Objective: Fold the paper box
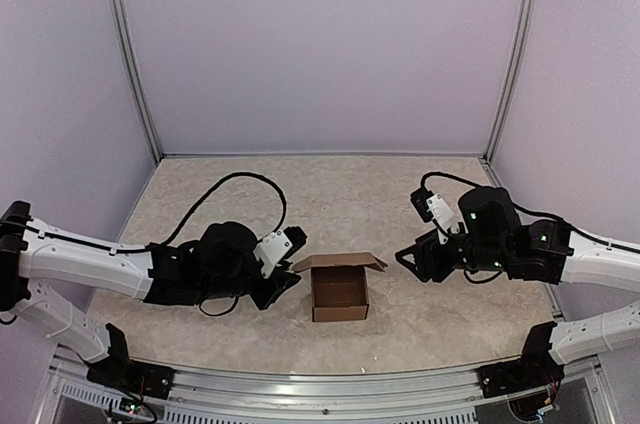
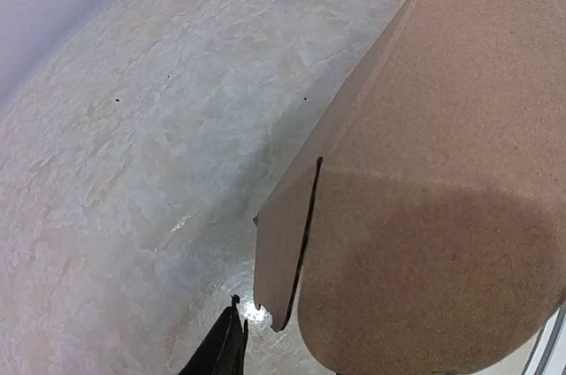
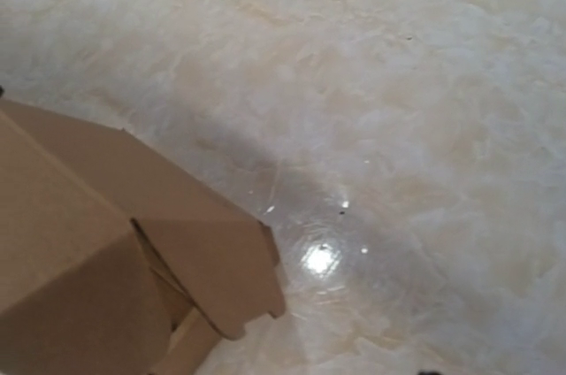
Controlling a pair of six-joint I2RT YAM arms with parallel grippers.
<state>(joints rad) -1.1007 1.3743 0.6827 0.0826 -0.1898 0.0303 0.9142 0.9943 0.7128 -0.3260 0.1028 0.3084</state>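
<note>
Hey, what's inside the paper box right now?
Top view: the paper box stands open, showing only its own bare cardboard floor and walls, no contents. The near wall's inner face and the floor just behind it are hidden.

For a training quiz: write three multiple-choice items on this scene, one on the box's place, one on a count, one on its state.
1. The small brown cardboard box stands: A against the back wall; B between the left gripper and right gripper; C on an arm.
2. Boxes on the beige marbled table: A one; B two; C three.
3. The box's top: A shut; B taped; C open, flaps out.
Key: B, the top view shows it between them; A, only one appears; C, its inside shows from above.
</note>
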